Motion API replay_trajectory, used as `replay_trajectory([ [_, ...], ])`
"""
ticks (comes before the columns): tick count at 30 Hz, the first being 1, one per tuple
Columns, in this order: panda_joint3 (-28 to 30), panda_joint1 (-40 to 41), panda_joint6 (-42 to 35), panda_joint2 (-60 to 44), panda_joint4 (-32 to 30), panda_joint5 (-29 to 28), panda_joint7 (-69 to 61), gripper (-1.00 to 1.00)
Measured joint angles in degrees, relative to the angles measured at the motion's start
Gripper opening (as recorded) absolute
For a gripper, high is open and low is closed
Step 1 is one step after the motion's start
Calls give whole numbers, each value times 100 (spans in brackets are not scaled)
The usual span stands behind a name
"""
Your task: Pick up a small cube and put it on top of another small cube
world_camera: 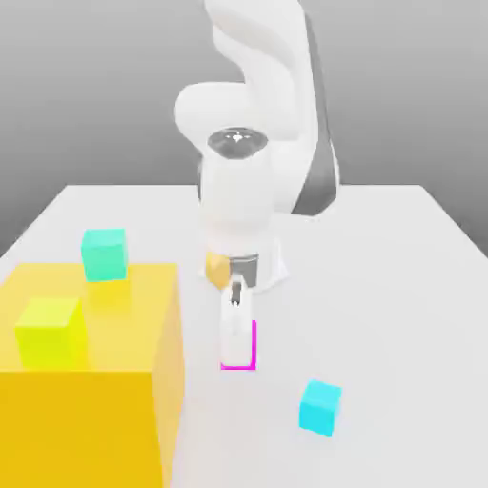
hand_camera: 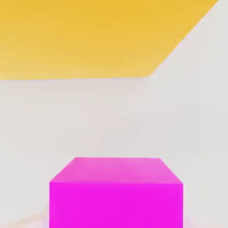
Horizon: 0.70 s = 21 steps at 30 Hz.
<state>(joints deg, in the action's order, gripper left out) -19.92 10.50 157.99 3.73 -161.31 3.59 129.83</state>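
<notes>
Magenta cube (hand_camera: 116, 196) plain-sided, bright, gripper (world_camera: 237, 329) clamped around it.

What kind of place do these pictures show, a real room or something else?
Most likely a simulated tabletop test scene: a plain white table against a blank grey backdrop, a smooth white robot arm, and flat-coloured blocks such as the small magenta cube and the small cyan cube.

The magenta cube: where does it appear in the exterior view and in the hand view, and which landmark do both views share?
Exterior view: the magenta cube sits low in the middle, mostly hidden behind the gripper, above the white table.
Hand view: the magenta cube is large in the foreground.
Shared landmark: the big yellow block, seen beyond the cube in the hand view.
</notes>
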Motion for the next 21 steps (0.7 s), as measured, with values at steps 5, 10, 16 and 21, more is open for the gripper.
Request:
replay_trajectory([
  [5,-230,-376,-428,-87,529,-178,-112,-100],
  [10,-210,-318,-193,-391,605,-517,125,-100],
  [16,-63,-360,243,-887,620,-1034,498,-100],
  [21,168,-512,640,-1331,593,-1490,820,100],
])
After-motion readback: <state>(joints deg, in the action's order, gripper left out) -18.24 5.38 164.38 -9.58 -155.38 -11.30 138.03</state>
